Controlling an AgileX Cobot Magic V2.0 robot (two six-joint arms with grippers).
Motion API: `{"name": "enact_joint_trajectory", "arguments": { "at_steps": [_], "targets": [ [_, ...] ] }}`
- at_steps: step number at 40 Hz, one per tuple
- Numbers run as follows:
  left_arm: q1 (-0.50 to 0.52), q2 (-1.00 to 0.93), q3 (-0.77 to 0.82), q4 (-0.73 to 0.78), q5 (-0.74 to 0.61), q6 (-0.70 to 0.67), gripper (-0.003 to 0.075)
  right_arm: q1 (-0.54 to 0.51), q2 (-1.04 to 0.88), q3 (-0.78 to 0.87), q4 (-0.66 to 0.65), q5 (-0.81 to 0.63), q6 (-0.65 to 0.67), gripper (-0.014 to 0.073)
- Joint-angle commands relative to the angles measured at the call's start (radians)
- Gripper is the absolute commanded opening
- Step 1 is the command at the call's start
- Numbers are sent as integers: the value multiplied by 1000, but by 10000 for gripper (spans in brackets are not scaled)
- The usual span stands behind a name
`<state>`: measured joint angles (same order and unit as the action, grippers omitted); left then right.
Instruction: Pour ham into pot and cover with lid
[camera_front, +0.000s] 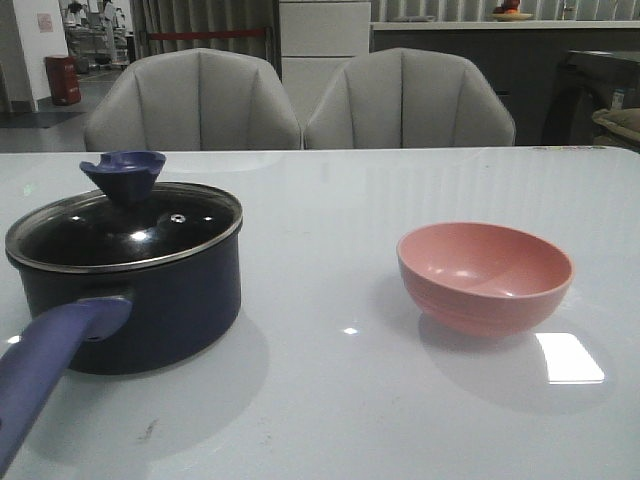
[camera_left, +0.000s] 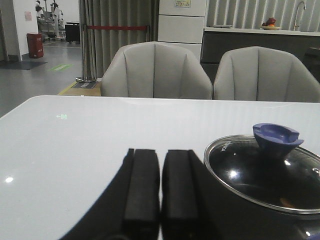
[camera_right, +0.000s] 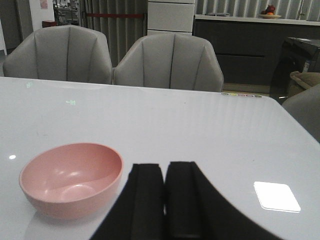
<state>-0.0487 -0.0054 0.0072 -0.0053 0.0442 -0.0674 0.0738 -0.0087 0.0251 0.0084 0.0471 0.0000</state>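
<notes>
Pink bowl (camera_front: 485, 275) sits empty; wrist views alone show both grippers closed.

Small engraved marking on the lid (camera_left: 265, 175) rim, beside the left end effector (camera_left: 160, 195); illegible.

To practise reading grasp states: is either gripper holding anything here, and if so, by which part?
Nothing is held. The left gripper and right gripper both have fingers closed together, empty. The lid sits on the pot.
</notes>
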Motion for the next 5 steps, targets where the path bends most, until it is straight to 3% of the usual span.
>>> {"name": "enact_joint_trajectory", "arguments": {
  "at_steps": [1,5],
  "targets": [
    [2,-19,30,-9,-72,-6,120,-8,-19,11,-14,-87,0,147],
    [2,-19,30,-9,-72,-6,120,-8,-19,11,-14,-87,0,147]
  ]
}}
